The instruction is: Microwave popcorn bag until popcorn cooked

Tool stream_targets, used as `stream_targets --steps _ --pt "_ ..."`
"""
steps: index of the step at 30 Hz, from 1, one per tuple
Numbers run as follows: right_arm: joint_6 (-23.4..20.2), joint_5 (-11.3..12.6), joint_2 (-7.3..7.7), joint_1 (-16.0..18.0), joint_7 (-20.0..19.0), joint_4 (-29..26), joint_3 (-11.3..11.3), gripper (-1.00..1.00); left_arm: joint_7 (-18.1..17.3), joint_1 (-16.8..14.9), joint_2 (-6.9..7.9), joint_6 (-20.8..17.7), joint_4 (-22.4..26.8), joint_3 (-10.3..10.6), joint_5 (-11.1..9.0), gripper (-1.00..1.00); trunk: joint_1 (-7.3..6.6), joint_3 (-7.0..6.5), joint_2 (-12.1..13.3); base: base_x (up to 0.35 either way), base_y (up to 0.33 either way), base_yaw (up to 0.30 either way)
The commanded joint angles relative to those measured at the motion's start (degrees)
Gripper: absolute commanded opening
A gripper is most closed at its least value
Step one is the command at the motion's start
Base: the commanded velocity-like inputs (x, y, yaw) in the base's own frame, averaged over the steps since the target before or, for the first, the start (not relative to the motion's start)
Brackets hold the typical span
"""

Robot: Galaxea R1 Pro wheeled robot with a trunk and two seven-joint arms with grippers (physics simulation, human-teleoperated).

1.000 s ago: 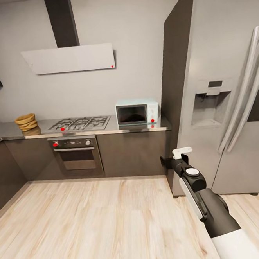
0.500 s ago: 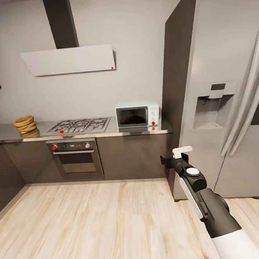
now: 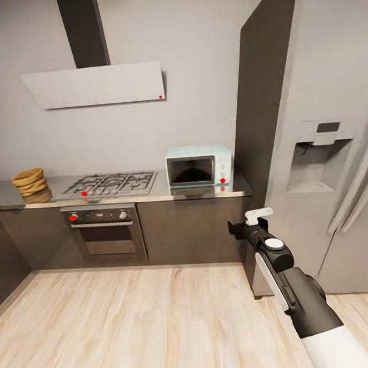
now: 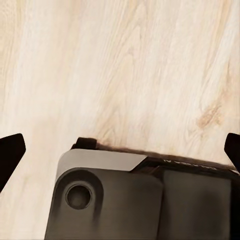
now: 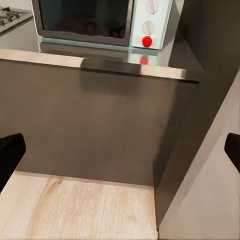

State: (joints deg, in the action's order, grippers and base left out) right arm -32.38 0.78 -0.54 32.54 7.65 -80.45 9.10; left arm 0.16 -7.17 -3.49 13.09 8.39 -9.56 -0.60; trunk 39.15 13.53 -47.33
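Nearest the camera, the right arm (image 3: 288, 286) stretched out over the wood floor (image 3: 135, 322). The right gripper (image 5: 120, 150) was wide open, its 2 dark fingertips (image 5: 10, 150) far apart and holding nothing. The left gripper (image 4: 120, 150) was spread open too, hanging above the floor beside the robot's dark base (image 4: 140, 200). Further back, the worktop (image 3: 151, 193) carried the hob (image 3: 110, 185), with the oven (image 3: 104, 230) under it. The microwave (image 3: 199, 166) sat shut at the worktop's right end, next to the fridge (image 3: 327, 166). The popcorn bag (image 3: 30, 183) sat way off at the left end.
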Motion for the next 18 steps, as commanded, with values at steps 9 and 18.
stream_targets --steps 9,18 --pt "-0.38 0.02 -0.04 0.06 0.35 -0.05 0.07 1.00 0.02 0.23 -0.02 0.18 -0.13 0.33 0.70 1.00 0.03 0.08 -0.05 0.227 0.006 0.000" --pt "-0.36 0.01 -0.06 0.06 0.35 -0.06 0.13 1.00 0.02 0.30 -0.02 0.25 -0.18 0.37 0.77 1.00 0.03 0.08 -0.05 0.343 0.000 0.000"
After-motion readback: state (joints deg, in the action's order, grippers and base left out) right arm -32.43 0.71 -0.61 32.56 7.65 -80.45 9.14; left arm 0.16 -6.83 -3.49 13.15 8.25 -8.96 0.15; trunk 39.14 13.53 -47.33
